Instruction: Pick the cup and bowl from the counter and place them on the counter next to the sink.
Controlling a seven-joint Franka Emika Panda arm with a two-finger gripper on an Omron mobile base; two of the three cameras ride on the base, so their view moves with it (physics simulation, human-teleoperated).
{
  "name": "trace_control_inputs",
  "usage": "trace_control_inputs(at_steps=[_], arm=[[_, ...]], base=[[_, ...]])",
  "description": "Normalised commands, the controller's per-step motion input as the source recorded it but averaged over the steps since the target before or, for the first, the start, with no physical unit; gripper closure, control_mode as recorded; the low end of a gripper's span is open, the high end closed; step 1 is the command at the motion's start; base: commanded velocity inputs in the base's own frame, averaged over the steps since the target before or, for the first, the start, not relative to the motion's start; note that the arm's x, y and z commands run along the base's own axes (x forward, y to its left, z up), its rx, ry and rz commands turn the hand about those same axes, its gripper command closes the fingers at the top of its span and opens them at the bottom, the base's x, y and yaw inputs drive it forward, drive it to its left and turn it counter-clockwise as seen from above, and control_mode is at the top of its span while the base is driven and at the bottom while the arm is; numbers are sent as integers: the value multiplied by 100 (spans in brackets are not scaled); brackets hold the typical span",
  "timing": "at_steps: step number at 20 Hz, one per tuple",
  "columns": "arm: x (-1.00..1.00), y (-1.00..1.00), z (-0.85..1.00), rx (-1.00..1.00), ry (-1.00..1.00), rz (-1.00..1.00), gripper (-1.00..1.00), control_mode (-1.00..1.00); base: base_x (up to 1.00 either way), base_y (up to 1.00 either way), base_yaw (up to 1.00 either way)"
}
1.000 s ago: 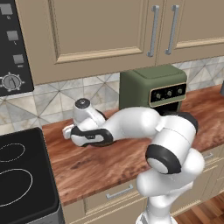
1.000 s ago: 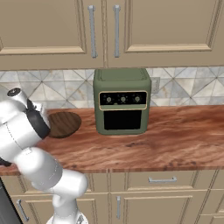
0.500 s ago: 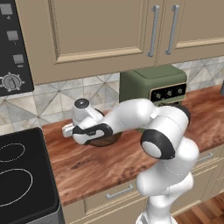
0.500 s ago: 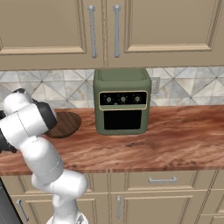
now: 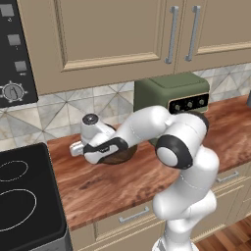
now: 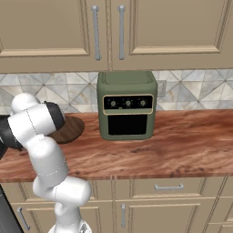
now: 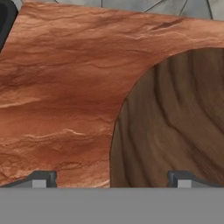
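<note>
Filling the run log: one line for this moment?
tool: open, empty | over: counter, dark wooden disc edge | cup, bowl: unseen

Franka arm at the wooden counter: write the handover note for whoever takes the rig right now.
Gripper: open, empty, low over the counter, straddling the edge of the round dark wooden disc.
Around it: stovetop to the arm's left, green countertop oven to the right of the disc.
Cup, bowl and sink: none seen from this position.
Done: nothing; no item is held.
Left: find the cup and bowl, pick each up, set both on the counter beside the sink.
</note>
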Motion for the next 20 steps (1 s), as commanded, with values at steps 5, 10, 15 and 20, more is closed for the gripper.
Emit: trace_control_inputs(at_steps=[5,10,15,20], arm=[[0,-5,-20,0,0,0,-100,-100],[0,-5,-6,0,0,0,-100,-100],[0,0,-3,0,0,0,-100,-100],[0,0,-9,0,0,0,-100,-100]], base=[[0,0,0],[0,0,0],[0,0,0],[0,0,0]])
